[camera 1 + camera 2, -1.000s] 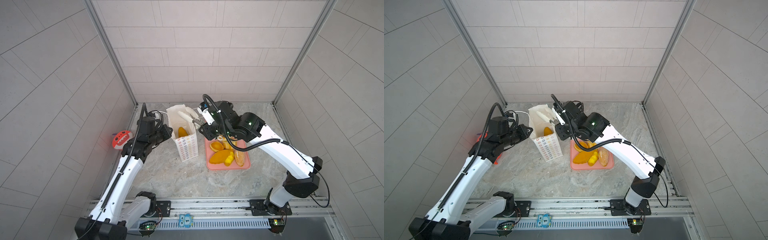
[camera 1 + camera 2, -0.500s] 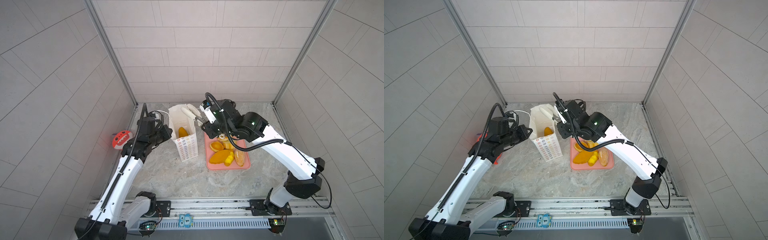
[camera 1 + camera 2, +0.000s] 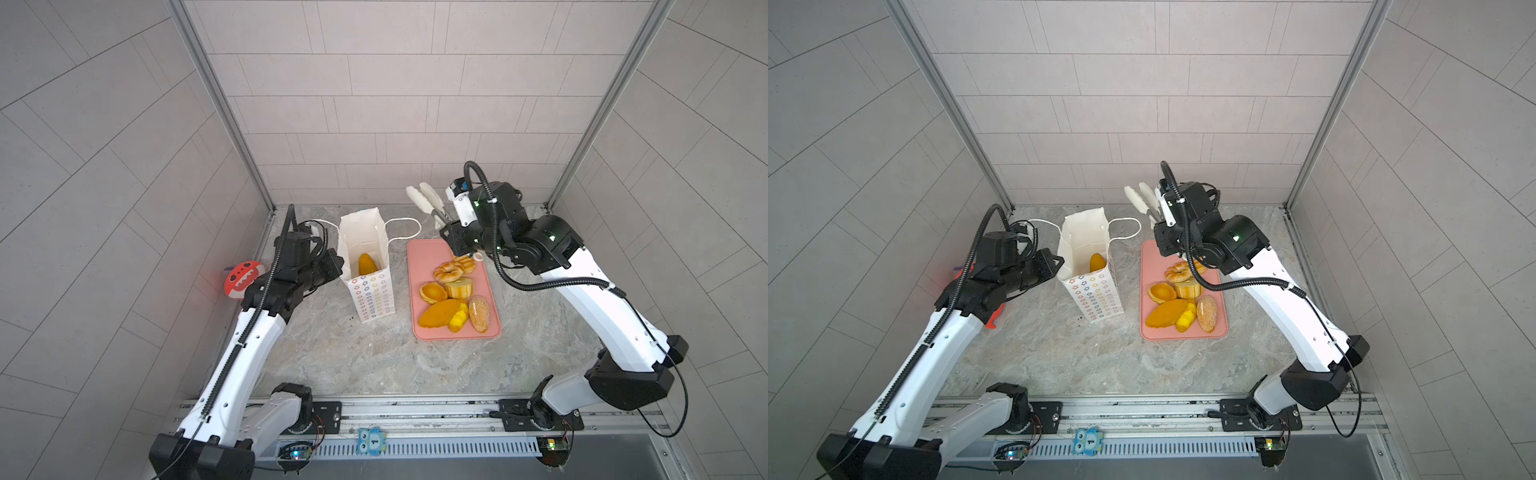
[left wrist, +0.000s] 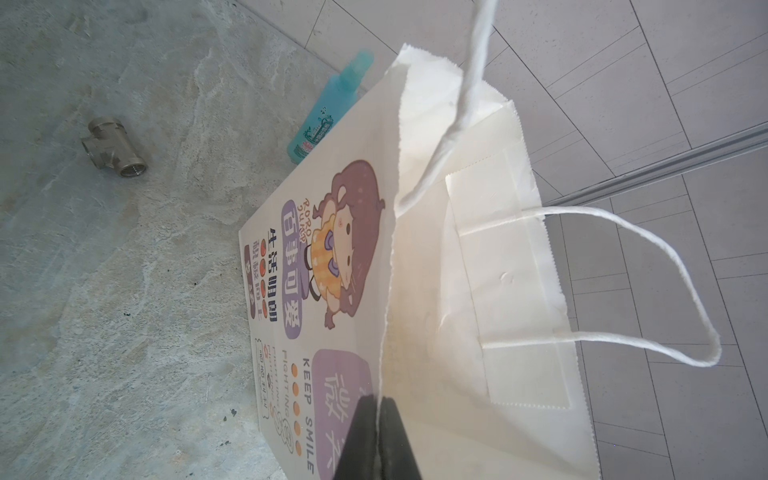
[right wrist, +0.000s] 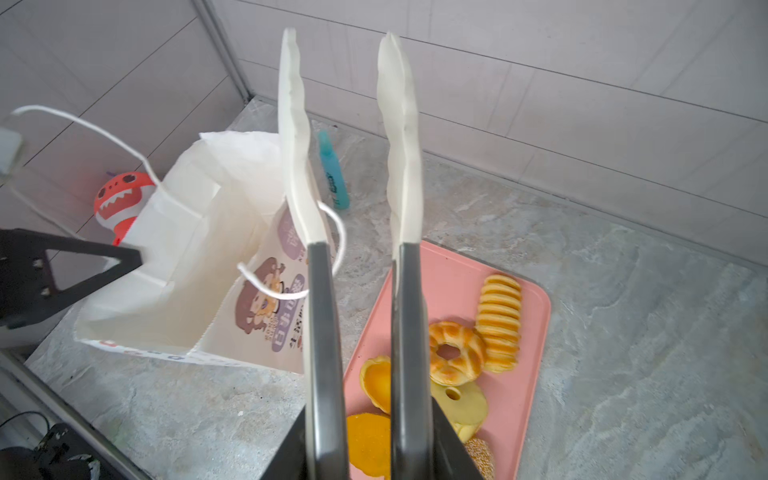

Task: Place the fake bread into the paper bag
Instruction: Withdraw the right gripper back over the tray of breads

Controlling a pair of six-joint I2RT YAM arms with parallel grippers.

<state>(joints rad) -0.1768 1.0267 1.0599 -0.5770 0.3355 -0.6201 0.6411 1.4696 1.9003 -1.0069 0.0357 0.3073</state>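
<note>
Tongs [image 3: 424,198] in right tool [image 3: 443,219] withdrew from paper bag [image 3: 373,296]; fake bread [image 3: 366,264] inside.

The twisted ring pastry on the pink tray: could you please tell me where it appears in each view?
In a top view: twisted ring pastry on the pink tray's far half, beside the ridged loaf.
In a top view: the same spot on the tray.
Left wrist: not in it.
Right wrist: on the tray, beside the ridged loaf, behind the tongs.
Shared landmark: the paper bag, in all four.
</note>
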